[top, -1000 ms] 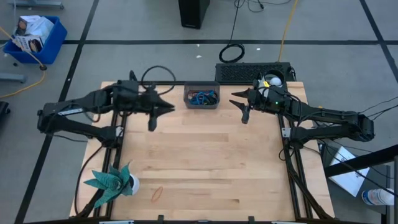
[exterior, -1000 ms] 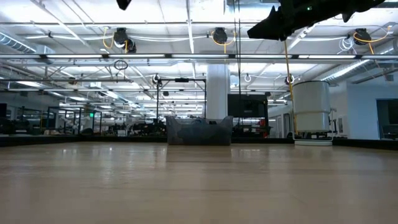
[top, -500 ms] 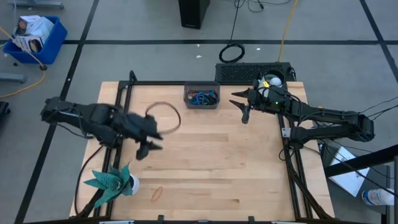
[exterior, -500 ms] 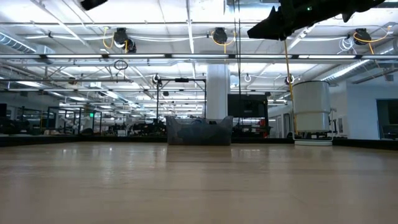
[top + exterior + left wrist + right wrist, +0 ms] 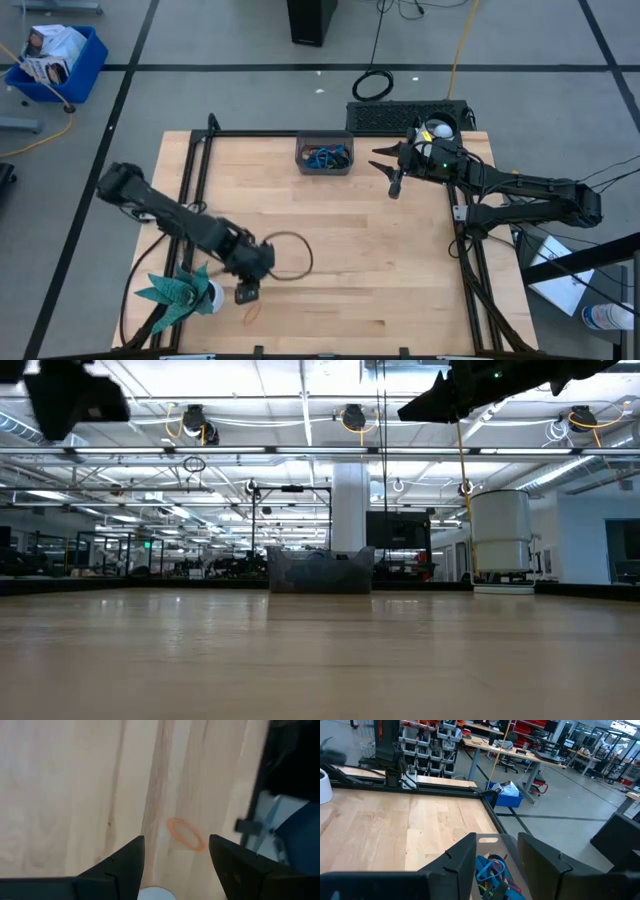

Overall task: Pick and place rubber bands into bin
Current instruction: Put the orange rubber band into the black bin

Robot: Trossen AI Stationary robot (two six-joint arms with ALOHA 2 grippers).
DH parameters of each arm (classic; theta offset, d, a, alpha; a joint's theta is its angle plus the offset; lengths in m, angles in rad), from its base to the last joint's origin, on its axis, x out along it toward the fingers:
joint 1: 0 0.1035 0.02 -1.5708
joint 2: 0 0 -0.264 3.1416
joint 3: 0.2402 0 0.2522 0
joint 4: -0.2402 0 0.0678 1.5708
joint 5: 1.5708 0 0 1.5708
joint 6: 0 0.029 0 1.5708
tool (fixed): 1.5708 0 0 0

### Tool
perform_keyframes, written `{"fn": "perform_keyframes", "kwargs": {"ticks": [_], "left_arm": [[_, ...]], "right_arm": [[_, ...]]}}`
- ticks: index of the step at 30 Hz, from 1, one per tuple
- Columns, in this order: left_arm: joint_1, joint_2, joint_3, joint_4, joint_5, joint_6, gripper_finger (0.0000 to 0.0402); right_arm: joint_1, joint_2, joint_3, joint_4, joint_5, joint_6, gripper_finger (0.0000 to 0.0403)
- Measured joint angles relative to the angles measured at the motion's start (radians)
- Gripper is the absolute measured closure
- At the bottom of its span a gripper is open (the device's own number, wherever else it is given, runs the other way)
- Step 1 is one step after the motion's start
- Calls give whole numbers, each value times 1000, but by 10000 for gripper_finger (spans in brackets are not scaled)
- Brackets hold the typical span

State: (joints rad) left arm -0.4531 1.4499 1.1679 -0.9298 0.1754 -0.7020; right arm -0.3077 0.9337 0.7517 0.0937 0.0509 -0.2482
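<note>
One orange rubber band lies flat on the wooden table near its front left; in the left wrist view the band shows just beyond the fingers. My left gripper hangs above it, open and pointing down, touching nothing. The dark bin stands at the table's far edge with several rubber bands inside, blue among them. My right gripper waits open in the air to the right of the bin, pointing level toward it.
A green paper plant in a white pot stands close to the left of my left gripper. A black cable loop hangs from the left arm. A white cylinder stands at the far right corner.
My left gripper has swung from beside the bin toward the table's near left corner and sunk lower. It has tipped from nearly level to pointing steeply down and now stands over the orange rubber band.
</note>
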Motion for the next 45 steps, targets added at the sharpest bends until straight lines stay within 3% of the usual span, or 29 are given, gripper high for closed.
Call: {"fn": "perform_keyframes", "kwargs": {"ticks": [5,10,15,26,35,45], "left_arm": [[-48,141,21,16,5,5,174],[-84,291,130,-24,-20,19,174],[-86,386,188,-78,6,-51,174],[-110,399,153,-27,95,-395,174],[-132,399,70,73,81,-622,174],[-135,399,-41,185,78,-698,174]], "right_arm": [[0,0,-2,1,0,0,261],[0,0,-52,7,0,1,261],[0,0,-125,68,0,57,261],[0,0,-165,276,0,45,261],[0,0,-165,355,0,45,261],[0,0,-165,352,0,45,261]]}}
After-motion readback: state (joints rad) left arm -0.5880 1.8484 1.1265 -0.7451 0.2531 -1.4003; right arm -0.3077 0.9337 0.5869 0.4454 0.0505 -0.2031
